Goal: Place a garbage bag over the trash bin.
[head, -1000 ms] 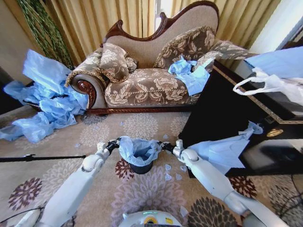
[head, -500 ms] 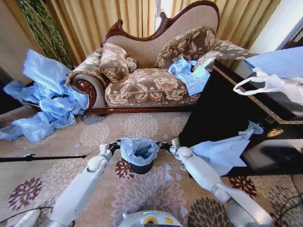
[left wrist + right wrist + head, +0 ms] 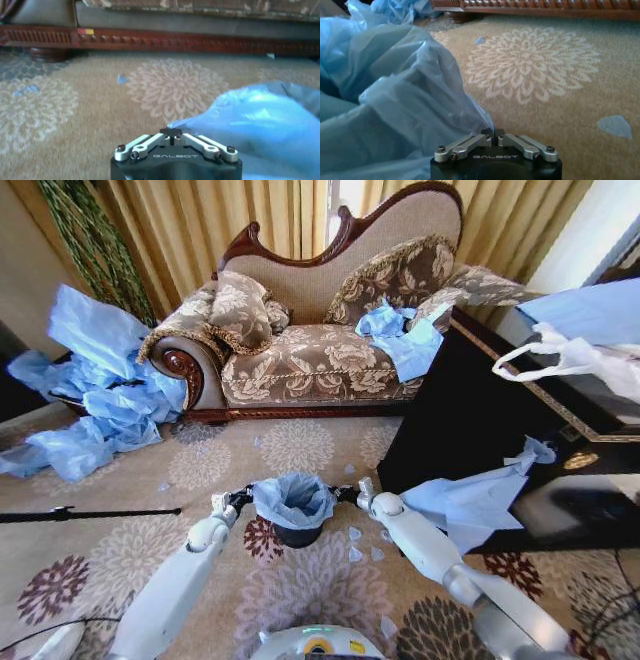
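Observation:
The light-blue garbage bag [image 3: 293,498] sits spread over the mouth of the small black trash bin [image 3: 298,534] on the patterned carpet; just the bin's lower part shows beneath it. My left gripper [image 3: 238,500] is shut on the bag's left edge, and my right gripper [image 3: 345,493] is shut on its right edge. In the left wrist view the left gripper [image 3: 171,132] pinches a corner of the bag [image 3: 260,112]. In the right wrist view the right gripper [image 3: 493,133] nips a fold of the bag [image 3: 385,105].
An ornate sofa [image 3: 320,360] stands behind the bin with a blue bag [image 3: 400,335] on it. More blue bags [image 3: 95,395] lie at the left. A black cabinet [image 3: 480,420] at the right carries a white handled bag [image 3: 560,358]. Blue scraps [image 3: 360,545] and a black rod [image 3: 80,513] lie on the carpet.
Both grippers have come down and slightly inward with the bag's edges, and the bag now sits lower on the bin.

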